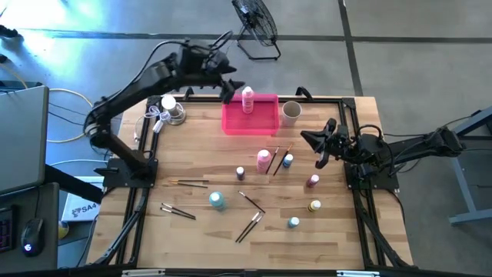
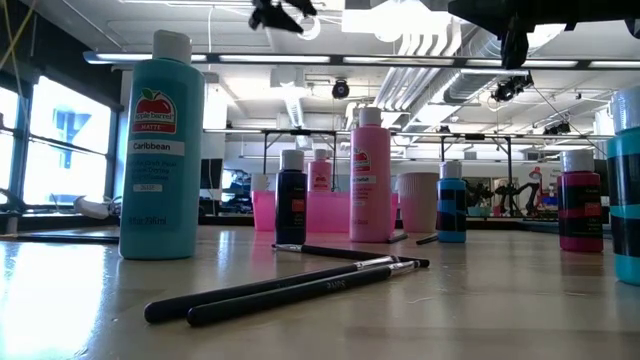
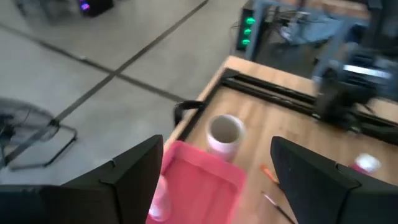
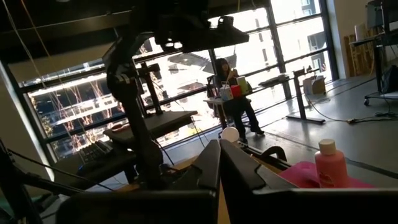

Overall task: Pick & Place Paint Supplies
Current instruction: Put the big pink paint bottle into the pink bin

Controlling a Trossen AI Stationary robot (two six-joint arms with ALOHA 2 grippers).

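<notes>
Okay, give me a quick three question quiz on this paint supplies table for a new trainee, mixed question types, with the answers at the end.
1. True or false: a pink bottle already stands in the pink tray.
2. Which gripper is above the tray? A) left gripper B) right gripper
3. Fill in: the tall bottle on the table nearest the loose brushes is ____ in colour.

Key
1. True.
2. A; its fingers are open, and the right one waits shut near the table's right edge.
3. Pink: the pink bottle.
</notes>
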